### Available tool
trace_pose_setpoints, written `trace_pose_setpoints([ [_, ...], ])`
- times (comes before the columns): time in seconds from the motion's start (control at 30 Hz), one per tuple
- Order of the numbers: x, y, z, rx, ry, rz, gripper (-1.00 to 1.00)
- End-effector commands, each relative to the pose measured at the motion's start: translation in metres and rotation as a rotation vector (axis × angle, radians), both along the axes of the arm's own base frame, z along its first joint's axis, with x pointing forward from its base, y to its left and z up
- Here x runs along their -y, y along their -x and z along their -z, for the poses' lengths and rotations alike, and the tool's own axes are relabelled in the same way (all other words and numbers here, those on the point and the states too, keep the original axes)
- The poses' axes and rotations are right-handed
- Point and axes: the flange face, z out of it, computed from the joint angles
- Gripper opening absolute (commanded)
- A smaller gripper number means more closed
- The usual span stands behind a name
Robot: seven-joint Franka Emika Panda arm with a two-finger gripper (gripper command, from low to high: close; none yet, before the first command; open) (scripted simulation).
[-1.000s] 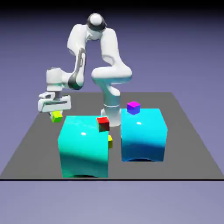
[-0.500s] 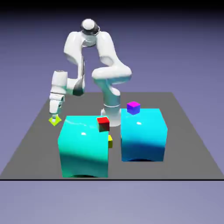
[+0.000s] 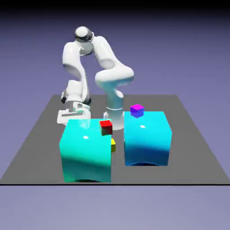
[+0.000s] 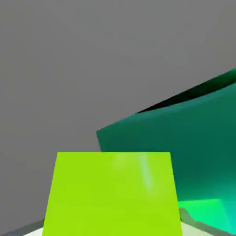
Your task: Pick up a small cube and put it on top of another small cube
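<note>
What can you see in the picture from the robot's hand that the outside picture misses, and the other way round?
Only the hand view shows the small lime-green cube, large at the bottom, shut in the gripper. Only the exterior view shows the white robot arm, the small red cube, the small purple cube, a small yellow cube between the blocks, and the right-hand large cyan block. Both show the dark grey table and a large cyan block.
</note>
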Motion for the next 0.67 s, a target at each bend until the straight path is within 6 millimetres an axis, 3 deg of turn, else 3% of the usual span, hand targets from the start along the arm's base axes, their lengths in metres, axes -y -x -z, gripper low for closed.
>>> trace_pose_setpoints([
  [0.0, -0.015, 0.0, 0.001, 0.021, 0.022, -0.084, -1.0],
  [0.13, -0.072, 0.008, 0.004, 0.123, 0.106, -0.416, -1.0],
  [0.23, -0.097, 0.035, 0.003, 0.206, 0.154, -0.572, -1.0],
  [0.53, -0.116, 0.002, 0.055, 0.206, 0.154, -0.573, -1.0],
  [0.57, -0.116, 0.002, 0.055, 0.206, 0.154, -0.573, 1.0],
  [0.63, -0.112, 0.006, 0.048, 0.209, 0.157, -0.571, 1.0],
])
